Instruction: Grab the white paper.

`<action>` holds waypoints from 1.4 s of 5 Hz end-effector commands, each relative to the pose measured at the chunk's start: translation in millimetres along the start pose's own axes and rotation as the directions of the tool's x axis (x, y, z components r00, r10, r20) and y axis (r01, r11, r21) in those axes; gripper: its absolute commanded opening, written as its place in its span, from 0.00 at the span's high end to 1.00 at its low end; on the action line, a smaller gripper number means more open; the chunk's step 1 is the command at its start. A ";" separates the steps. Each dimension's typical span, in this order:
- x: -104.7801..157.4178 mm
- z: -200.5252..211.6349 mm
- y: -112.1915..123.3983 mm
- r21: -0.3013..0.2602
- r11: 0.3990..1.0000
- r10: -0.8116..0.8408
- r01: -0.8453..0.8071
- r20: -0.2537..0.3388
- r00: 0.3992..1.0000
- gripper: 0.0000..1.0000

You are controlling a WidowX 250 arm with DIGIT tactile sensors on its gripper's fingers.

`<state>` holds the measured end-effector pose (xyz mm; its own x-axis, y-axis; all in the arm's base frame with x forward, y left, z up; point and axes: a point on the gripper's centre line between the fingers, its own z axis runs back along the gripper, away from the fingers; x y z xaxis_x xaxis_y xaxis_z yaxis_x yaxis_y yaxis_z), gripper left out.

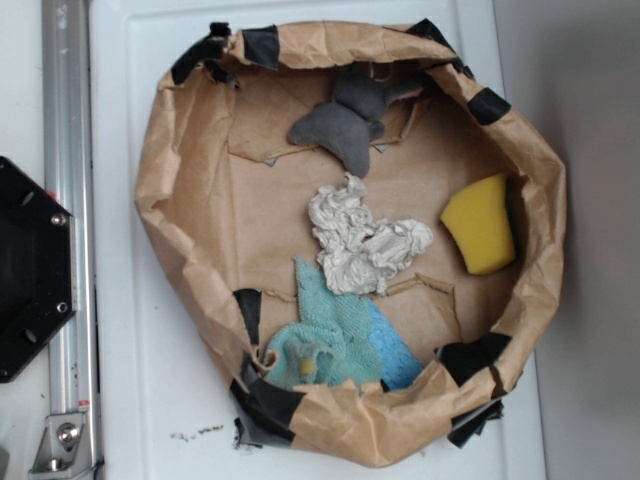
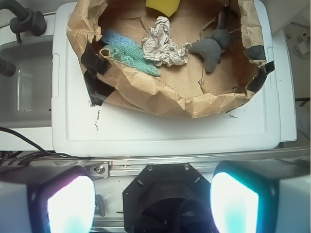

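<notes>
Brown paper basket (image 1: 545,230) sits on white worktop (image 1: 150,380). White paper (image 1: 360,240) lies mid-basket, touching teal towel (image 1: 340,335), with grey stuffed toy near and yellow sponge (image 1: 480,225) apart. Fingers (image 2: 153,199) spread wide, empty, over the worktop edge, well apart from the basket; white paper untouched.

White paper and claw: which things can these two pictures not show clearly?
- White paper: its underside is hidden by its own folds in both views.
- Yellow sponge: cut off by the wrist view's top edge.
- Claw: absent from the exterior view; in the wrist view its fingers are blurred and cropped.
</notes>
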<state>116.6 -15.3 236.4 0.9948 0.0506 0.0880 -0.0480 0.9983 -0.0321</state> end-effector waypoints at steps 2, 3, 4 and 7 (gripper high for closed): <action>39.6 -20.9 8.8 0.051 0.981 0.184 -0.186 0.045 0.982 0.00; 70.6 -43.7 22.4 0.081 0.941 0.322 -0.329 0.090 0.942 0.00; 99.5 -94.6 31.8 0.066 0.873 0.471 -0.484 0.146 0.870 0.00; 173.5 -193.4 -10.9 -0.033 0.859 0.511 -0.511 -0.008 0.859 0.00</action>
<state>300.9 -18.2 43.8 0.8259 0.5638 0.0055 -0.5622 0.8243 -0.0667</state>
